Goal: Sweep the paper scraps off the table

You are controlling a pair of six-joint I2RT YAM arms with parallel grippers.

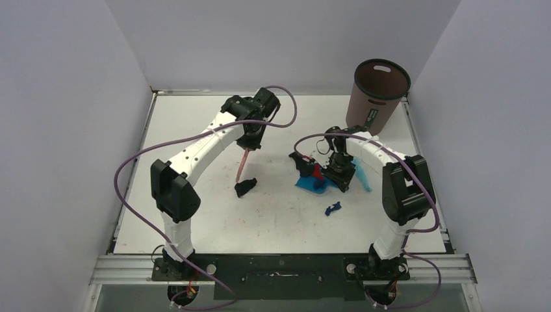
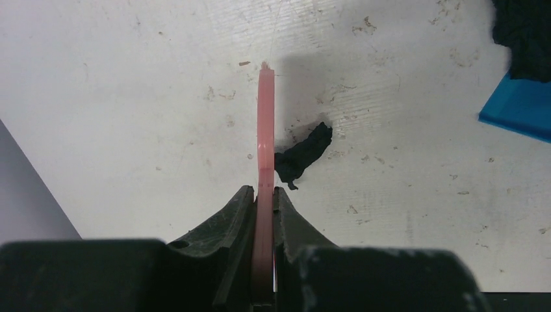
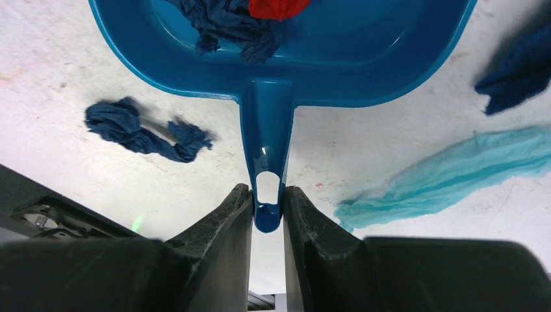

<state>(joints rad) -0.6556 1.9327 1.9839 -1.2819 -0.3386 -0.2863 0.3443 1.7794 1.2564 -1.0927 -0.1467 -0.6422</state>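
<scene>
Sweeping loose scraps toward the pan is judged to be the step in hand.

**Top external view.** The left gripper point(image 1: 249, 144) is clamped on a slim pink plastic hand brush point(image 1: 242, 166). The brush's lower end stands by a crumpled black paper scrap point(image 1: 245, 188) on the flat white table point(image 1: 195, 221). Well to the right, the right gripper point(image 1: 339, 174) holds a blue plastic dustpan point(image 1: 304, 184) carrying a red scrap point(image 1: 316, 171). A dark-blue twisted scrap point(image 1: 333, 208) lies nearer the bases, and a light-blue paper strip point(image 1: 364, 179) lies right of the pan. A brown tapered bin point(image 1: 380, 88) stands at the far right corner. Done well, the brush would ride low and push the black paper scrap rightward in one stroke, with the pan's lip flat on the table.

**Left wrist view.** The fingers press on the brush, seen edge-on. The black paper scrap lies just beside its right face, and contact cannot be told. The overhead view blurs this nearness.

**Right wrist view.** Both fingers are closed on the pan's handle point(image 3: 266, 136). This view shows a dark-blue crumpled wad point(image 3: 227, 26) beside the red scrap inside the pan. It also shows a further dark-blue scrap point(image 3: 520, 75) on the table at the right edge.
</scene>
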